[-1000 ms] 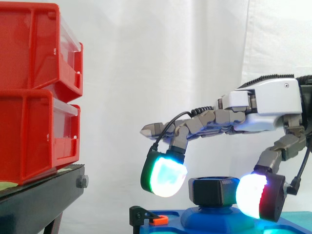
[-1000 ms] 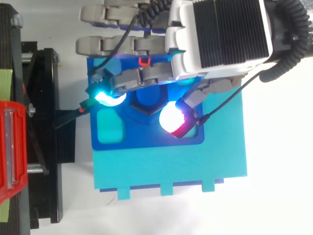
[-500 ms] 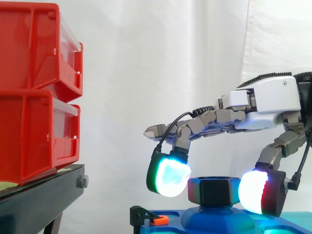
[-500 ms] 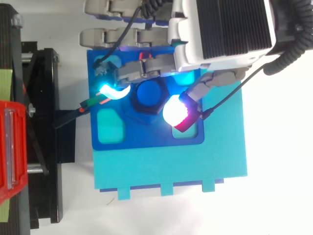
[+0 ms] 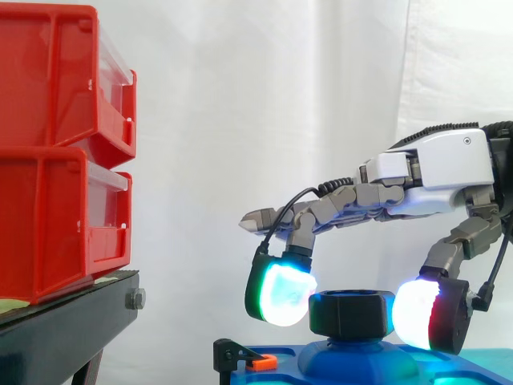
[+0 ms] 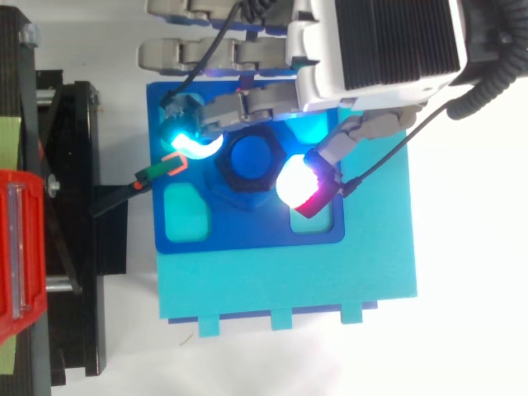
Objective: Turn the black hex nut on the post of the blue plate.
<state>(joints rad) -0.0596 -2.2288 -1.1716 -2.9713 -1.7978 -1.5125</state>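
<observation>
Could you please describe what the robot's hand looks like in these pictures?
The hand has a boxy white shell with a black ribbed panel on its back. Its fingers are chains of grey blocky links. The fingertips are thick rounded pads in black holders: one glows white-cyan with a green rim, another white with a red edge.

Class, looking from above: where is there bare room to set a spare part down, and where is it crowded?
Free: the teal plate, between the blue plate and its own tabbed edge; the white surface right of it. Crowded: round the black hex nut, pinched by the hand.
</observation>
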